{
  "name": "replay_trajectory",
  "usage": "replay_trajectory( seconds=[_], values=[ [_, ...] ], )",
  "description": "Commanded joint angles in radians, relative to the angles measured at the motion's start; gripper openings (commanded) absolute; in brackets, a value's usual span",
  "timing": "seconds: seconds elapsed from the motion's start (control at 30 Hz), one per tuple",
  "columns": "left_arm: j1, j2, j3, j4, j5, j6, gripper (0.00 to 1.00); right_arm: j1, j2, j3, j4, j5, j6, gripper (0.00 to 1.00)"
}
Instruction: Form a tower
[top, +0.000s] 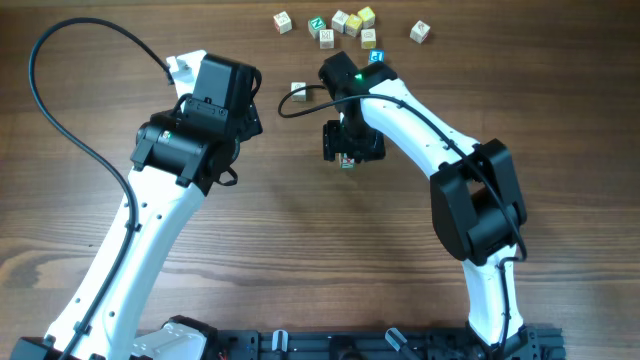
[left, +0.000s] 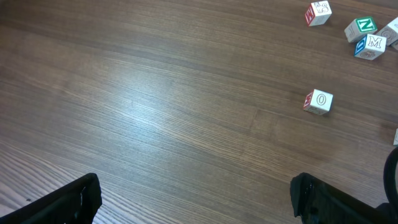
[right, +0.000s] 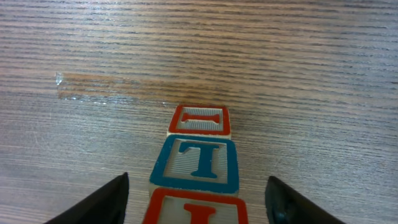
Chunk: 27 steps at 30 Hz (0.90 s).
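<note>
Right wrist: tower (right: 202, 158) upright, 3 cubes visible, long axis vertical, untouched between wide-parted right pincer (right: 198, 190); left pincer (left: 196, 199) wide.

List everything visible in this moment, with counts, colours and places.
tower: one column, three cubes showing, whitish with red and blue letter faces, mid-table.
lone cube: one, whitish, red side, beyond the tower, apart from it.
loose cubes: about nine, whitish and yellowish, green, blue and red marks, far edge.
table: one, brown wood.
left end effector: one, black, open, over bare table.
right end effector: one, black, open, straddling the tower, gaps either side.
</note>
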Motion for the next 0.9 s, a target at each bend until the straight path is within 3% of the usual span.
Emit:
replay_trajectory(
  seconds=[0.0,0.23,0.57,0.87],
  values=[
    [0.005,-0.005,0.001,0.002,-0.003,0.011,1.00,0.030,-0.011,0.024,-0.004,0.054,0.045,0.64],
    [0.005,-0.005,0.001,0.002,-0.002,0.011,1.00,0.047,-0.011,0.024,0.002,0.086,0.052,0.63],
    [0.005,-0.005,0.001,0.002,-0.003,0.011,1.00,0.047,-0.011,0.024,0.015,0.119,0.051,0.55],
    [0.005,-0.005,0.001,0.002,-0.003,0.011,1.00,0.044,-0.011,0.024,0.043,0.138,0.052,0.55]
  ],
)
